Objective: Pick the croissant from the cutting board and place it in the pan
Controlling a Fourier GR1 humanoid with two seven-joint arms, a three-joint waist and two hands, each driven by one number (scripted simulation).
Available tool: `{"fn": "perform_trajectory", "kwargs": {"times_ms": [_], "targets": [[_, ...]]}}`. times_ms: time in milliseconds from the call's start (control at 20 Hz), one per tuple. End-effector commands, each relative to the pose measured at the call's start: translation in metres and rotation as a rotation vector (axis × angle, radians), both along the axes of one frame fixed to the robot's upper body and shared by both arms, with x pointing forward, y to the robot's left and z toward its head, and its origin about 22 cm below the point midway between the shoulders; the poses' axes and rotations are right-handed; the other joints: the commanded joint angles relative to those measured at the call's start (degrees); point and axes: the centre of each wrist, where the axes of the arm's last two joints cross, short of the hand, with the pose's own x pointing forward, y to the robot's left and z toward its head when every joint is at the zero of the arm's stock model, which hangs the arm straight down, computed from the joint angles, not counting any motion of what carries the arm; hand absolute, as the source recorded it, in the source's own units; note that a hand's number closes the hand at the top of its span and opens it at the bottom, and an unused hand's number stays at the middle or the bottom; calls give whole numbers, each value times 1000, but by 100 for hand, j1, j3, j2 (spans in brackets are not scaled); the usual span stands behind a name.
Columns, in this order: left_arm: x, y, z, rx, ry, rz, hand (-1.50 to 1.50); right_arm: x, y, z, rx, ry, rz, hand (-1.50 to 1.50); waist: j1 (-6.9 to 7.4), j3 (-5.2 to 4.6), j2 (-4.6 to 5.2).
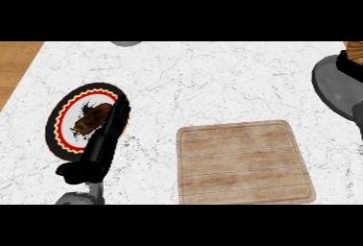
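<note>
A white marbled surface (pixel 212 86) is seen from above. At the left a round plate (pixel 59 129) with a black rim and a red and yellow band is set, and the brown croissant (pixel 92 119) lies inside it. The left hand (pixel 106 139) is stretched over the plate's right side, its fingers (pixel 119 108) straight and beside the croissant, nothing being held. The wooden cutting board (pixel 245 162) lies to the right, apart from the plate. The right hand (pixel 350 62) is glimpsed at the far right edge; whether its fingers are open cannot be told.
</note>
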Motion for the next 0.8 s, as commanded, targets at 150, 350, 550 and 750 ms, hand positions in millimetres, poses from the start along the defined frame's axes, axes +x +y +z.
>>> {"fn": "perform_trajectory", "kwargs": {"times_ms": [150, 350, 550, 750], "targets": [[11, -11, 6, -16, -6, -11, 0, -25, -55, 0, -23, -76, -66, 150, 66, 22, 67], [7, 2, 5, -14, -7, -13, 0, -35, -69, -4, -31, -75, -67, 150, 155, 32, 95], [5, -8, 1, -4, -24, -44, 0, -42, -80, -11, 279, 208, -28, -150, 230, 21, 131], [8, -3, 8, -8, -14, -45, 0, -37, -71, -17, 412, 252, 116, -150, 281, 49, 118]]}}
